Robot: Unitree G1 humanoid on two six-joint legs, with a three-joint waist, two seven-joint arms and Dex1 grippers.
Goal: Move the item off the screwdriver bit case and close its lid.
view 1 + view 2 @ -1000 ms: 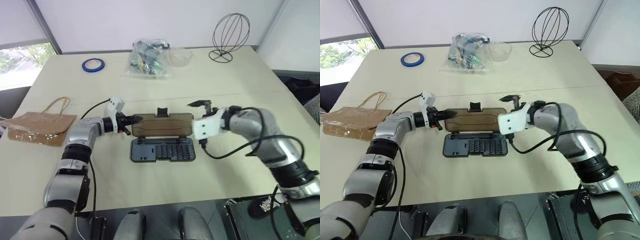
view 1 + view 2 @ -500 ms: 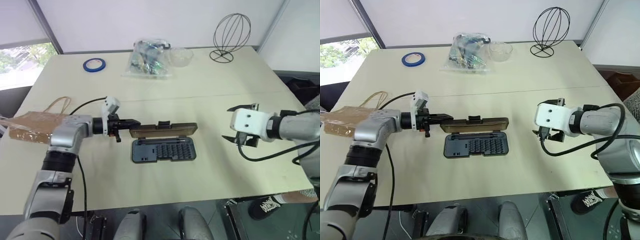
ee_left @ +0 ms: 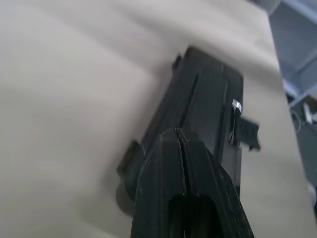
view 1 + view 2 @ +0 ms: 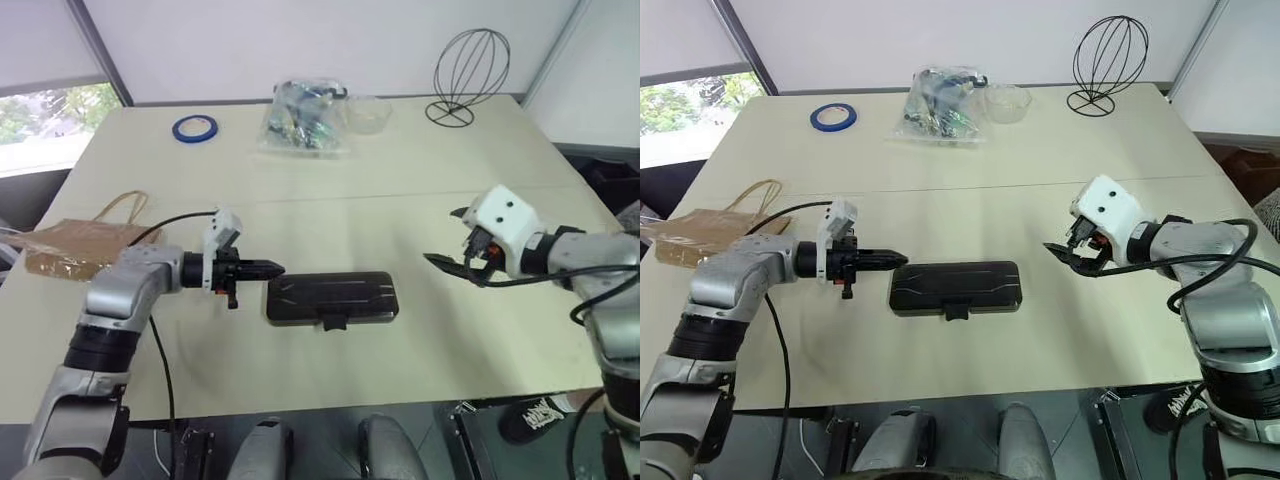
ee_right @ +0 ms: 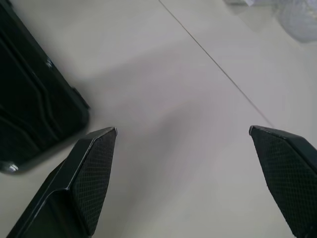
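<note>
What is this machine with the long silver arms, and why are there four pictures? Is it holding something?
It is a robot with two arms. Each arm ends in a hand made of two black fingers. Two pictures come from cameras in its head, looking down at a table. The other two come from little cameras on its wrists, looking along the fingers.

The left hand is pinched shut and points at the end of a dark case. I cannot tell if it touches the case. The case lies flat with its lid closed. The right hand is wide open in the air, off to the case's side. Neither hand holds anything.

Also on the table: a brown paper bag, a blue roll of tape, a clear bag full of small things, a clear bowl and a wire stand.
</note>
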